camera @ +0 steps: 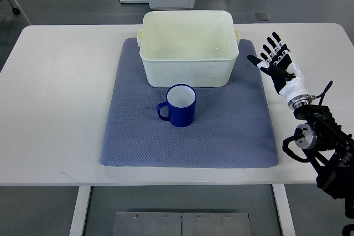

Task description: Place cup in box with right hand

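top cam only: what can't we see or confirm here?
- Left arm: out of frame in the top view.
- Right arm past the robot hand: cut off by the right and bottom edges.
- Box near inner wall: hidden by its own rim.
- Cup far side: hidden by the cup itself.

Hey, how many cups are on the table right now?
1. A single blue cup stands upright on the grey mat, just in front of the cream box, handle toward the picture's left. The box looks empty.
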